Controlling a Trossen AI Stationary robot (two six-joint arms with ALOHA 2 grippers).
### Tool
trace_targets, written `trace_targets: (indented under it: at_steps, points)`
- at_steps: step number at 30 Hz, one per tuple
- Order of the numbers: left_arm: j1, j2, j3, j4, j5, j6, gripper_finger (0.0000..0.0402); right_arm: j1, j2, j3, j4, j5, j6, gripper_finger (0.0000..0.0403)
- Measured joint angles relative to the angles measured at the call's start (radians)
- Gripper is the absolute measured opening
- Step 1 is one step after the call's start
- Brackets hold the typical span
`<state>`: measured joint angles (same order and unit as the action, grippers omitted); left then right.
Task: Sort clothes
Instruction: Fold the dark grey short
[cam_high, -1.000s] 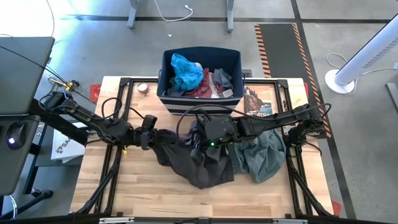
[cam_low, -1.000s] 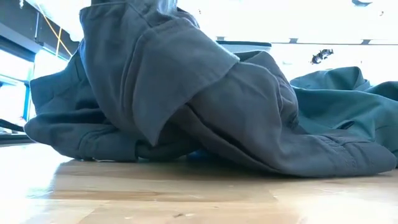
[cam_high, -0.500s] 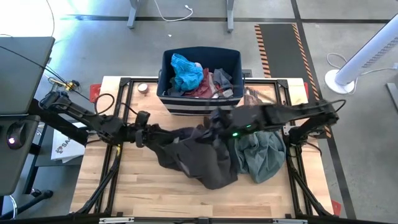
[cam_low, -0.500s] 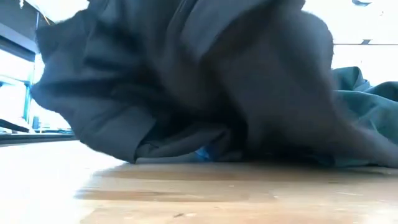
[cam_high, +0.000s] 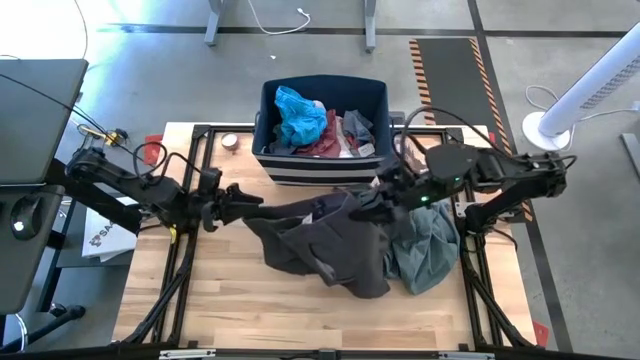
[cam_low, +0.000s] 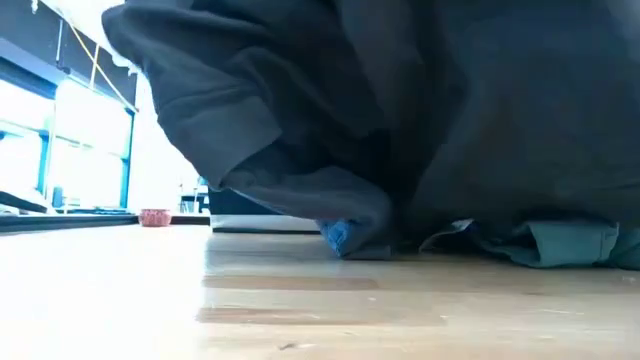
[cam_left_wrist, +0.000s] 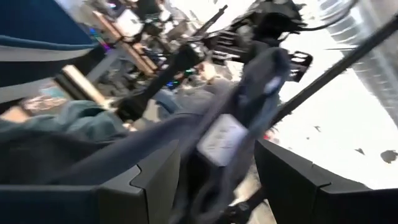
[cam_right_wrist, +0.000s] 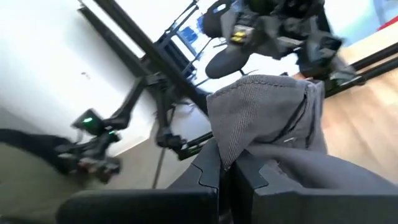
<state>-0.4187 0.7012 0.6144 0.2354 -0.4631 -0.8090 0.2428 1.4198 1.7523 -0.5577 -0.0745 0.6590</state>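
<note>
From above, my right hand (cam_high: 372, 200) pinches the dark trousers (cam_high: 325, 245) mid-surface; my left hand (cam_high: 243, 196) gapes, fabric between its fingers. I should lift higher so the legs clear the one green shirt (cam_high: 428, 245) before the one bin (cam_high: 322, 160). Low down, trousers (cam_low: 400, 120) hang. Right wrist: fingers (cam_right_wrist: 208, 177) clamp fabric.

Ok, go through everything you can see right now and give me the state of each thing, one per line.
Dark trousers: partly lifted off the table, hanging from the right gripper.
Grey-green shirt: crumpled on the table, partly under the trousers.
Navy bin: upright, holding blue, maroon and grey pieces.
Left gripper: open, trouser fabric between its fingers.
Right gripper: shut on the trousers, raised above the table.
</note>
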Motion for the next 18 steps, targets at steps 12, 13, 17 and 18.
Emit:
trace_targets:
  at_steps: [12,13,17,18]
  points:
    - [0.0,0.057,-0.001,-0.027,0.065,0.027,0.0205,0.0,0.007,0.001,-0.009,-0.085,0.013,0.0001]
    - [0.0,0.07,-0.001,-0.024,0.068,0.027,0.0205,0.0,0.008,0.001,-0.01,-0.086,0.013,0.0001]
    - [0.0,0.128,-0.001,0.005,0.092,0.059,0.0205,0.0,0.019,0.001,-0.009,-0.093,0.01,0.0001]
    - [0.0,0.142,-0.001,0.011,0.092,0.072,0.0205,-0.001,0.02,0.001,-0.008,-0.093,0.01,0.0001]
